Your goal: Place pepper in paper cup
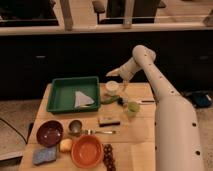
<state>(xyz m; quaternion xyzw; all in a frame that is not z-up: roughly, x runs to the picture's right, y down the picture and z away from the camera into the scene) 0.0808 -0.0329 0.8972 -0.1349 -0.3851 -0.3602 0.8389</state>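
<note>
Above the table's far edge, we see the gripper (121, 82) hanging just past the cup (112, 87); its jaws stand open. Pepper (110, 99), slim and dark green, lies at the cup's six o'clock, so the pick seems not yet made. Next: descend, grasp it.

The hand (120, 84) hangs over the paper cup (112, 87), green tray (73, 94) just beside.
</note>
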